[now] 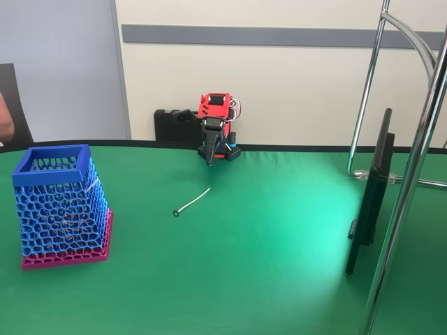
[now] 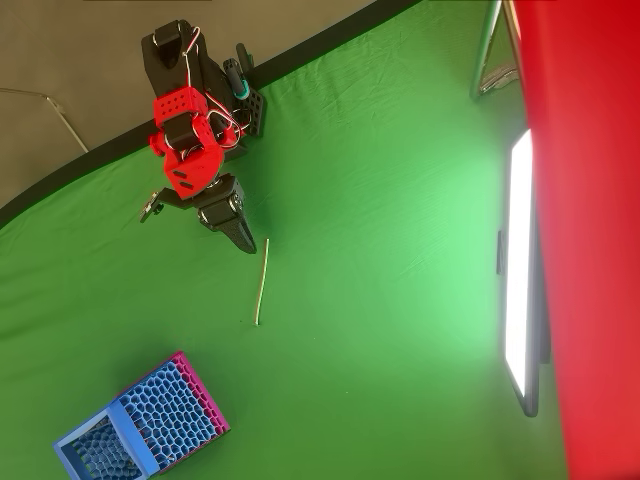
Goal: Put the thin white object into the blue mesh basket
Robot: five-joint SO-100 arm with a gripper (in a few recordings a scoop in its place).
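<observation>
Room: we see bare green counter (image 1: 265, 265) around the thin white object (image 1: 193, 201) | Object: flat, well apart from the blue mesh basket (image 1: 61, 206) | Basket: upright, contents unclear | Fingers (image 1: 210, 159): clenched, holding nothing, near the object's far end.

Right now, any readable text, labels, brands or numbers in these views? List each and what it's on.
None readable.
The arm, the blue mesh basket and the thin white object show no print, label or number.
The screen in the overhead view is washed out white, so nothing reads there.
</observation>
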